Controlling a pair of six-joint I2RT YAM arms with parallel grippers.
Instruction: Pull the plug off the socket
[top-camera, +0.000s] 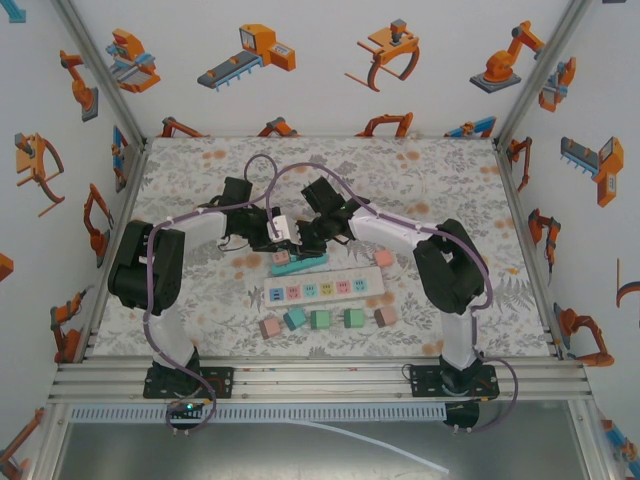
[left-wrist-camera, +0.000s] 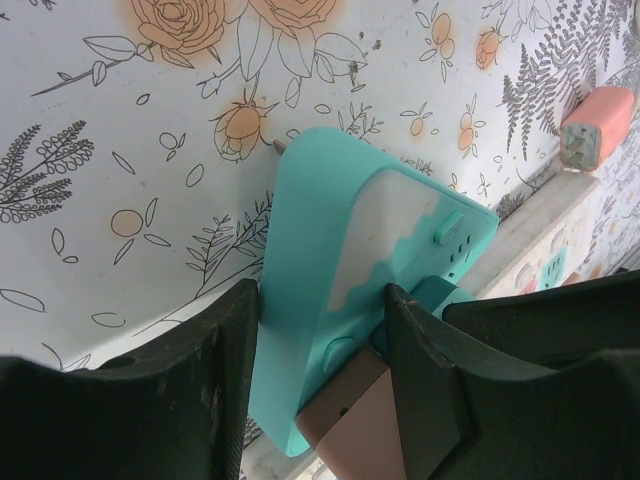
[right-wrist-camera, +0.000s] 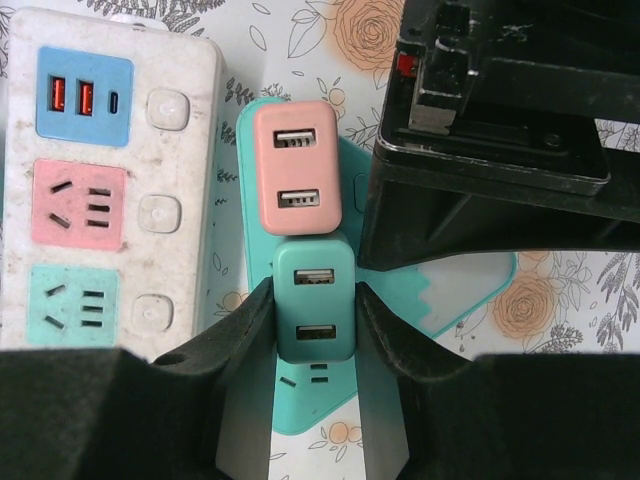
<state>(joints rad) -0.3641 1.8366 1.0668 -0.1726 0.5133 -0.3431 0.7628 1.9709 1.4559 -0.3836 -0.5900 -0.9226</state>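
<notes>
The right pincer (right-wrist-camera: 315, 305) is closed on the teal plug (right-wrist-camera: 315, 300), one pad pressed to each side of it, and the plug sits seated in the teal socket strip (right-wrist-camera: 455, 295) directly beneath the pincer. Just beyond the fingertips a pink plug (right-wrist-camera: 297, 165) stands in the same strip, touching the teal plug end to end. To the pincer's left, the white power strip (right-wrist-camera: 110, 180) lies close alongside the teal one. The left pincer (left-wrist-camera: 322, 300) is narrowed onto the teal socket strip itself, its fingers (left-wrist-camera: 225, 380) bearing on the strip's socket face and back, with the pink plug between them near the palm. The strip runs away from that pincer over the flowered worktop (left-wrist-camera: 120, 150). Further off, ahead and to its right, a loose pink plug (left-wrist-camera: 597, 125) rests by the white strip's end.
</notes>
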